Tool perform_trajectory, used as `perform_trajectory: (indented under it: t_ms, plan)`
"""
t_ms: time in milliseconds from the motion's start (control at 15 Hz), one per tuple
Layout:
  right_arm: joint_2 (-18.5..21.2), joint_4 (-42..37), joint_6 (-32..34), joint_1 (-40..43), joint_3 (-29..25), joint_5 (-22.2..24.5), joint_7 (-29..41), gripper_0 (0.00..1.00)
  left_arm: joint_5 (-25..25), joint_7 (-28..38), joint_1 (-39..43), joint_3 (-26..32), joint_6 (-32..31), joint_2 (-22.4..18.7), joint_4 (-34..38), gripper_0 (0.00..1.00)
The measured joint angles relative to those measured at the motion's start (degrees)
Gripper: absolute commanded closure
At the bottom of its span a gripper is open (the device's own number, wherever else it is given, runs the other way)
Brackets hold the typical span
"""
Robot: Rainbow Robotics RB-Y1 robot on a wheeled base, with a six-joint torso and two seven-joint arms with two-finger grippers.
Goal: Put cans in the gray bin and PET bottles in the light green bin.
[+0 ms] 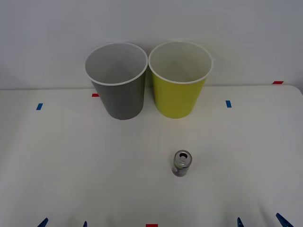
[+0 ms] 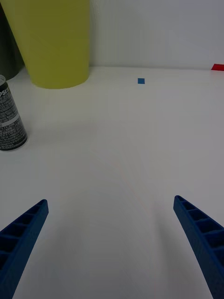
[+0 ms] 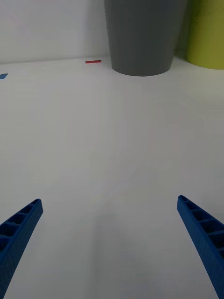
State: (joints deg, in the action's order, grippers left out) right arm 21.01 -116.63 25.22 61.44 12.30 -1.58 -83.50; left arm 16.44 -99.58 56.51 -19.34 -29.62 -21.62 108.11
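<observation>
1. The can [image 1: 182, 163] stands upright on the white surface [image 1: 71, 165], at about 6 o'clock from the light green bin [image 1: 180, 80] and well apart from it, toward the robot. Its silver top with the tab opening faces up.

2. Going left to right across the front view: the left gripper [image 1: 64, 223] sits at the near edge at about 8 o'clock from the can, jaws spread wide and holding nothing. Then comes the gray bin [image 1: 118, 82], then the light green bin just beside it, rims nearly touching, both at the far side of the surface. The right gripper [image 1: 262, 221] sits at the near edge at about 4 o'clock from the can, jaws also spread wide and empty.

3. Handling, as a judgement: the can looks light and stiff, with a thin wall that can dent under a hard squeeze. Its smooth printed side is likely slippery, and being narrow it may tip if nudged off-centre.

4. Best hold, I judge, is across the round body at mid-height, jaws on opposite sides, rather than at the top rim.

5. The right gripper is nearer the can; in the right wrist view the can [image 2: 10, 117] stands off to one side of the open jaws, so it needs lining up first.

6. Count: one can, one gray bin, one light green bin, no PET bottles in view. Small blue and red tape marks [image 1: 228, 103] dot the surface.
</observation>
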Motion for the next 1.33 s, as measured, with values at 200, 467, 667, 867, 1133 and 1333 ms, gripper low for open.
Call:
perform_trajectory:
  t_ms: [200, 467, 667, 867, 1133, 1333]
  plan:
    - [0.0, 0.0, 0.0, 0.0, 0.0, 0.0, 0.0, 0.07, 0.0, 0.0, 0.0, 0.0, 0.0, 0.0, 0.0, 0.0]
    - [0.0, 0.0, 0.0, 0.0, 0.0, 0.0, 0.0, 0.07, 0.0, 0.0, 0.0, 0.0, 0.0, 0.0, 0.0, 0.0]
    - [0.0, 0.0, 0.0, 0.0, 0.0, 0.0, 0.0, 0.07, 0.0, 0.0, 0.0, 0.0, 0.0, 0.0, 0.0, 0.0]
    - [0.0, 0.0, 0.0, 0.0, 0.0, 0.0, 0.0, 0.07, 0.0, 0.0, 0.0, 0.0, 0.0, 0.0, 0.0, 0.0]
    - [0.0, 0.0, 0.0, 0.0, 0.0, 0.0, 0.0, 0.07, 0.0, 0.0, 0.0, 0.0, 0.0, 0.0, 0.0, 0.0]
    - [0.0, 0.0, 0.0, 0.0, 0.0, 0.0, 0.0, 0.07, 0.0, 0.0, 0.0, 0.0, 0.0, 0.0, 0.0, 0.0]
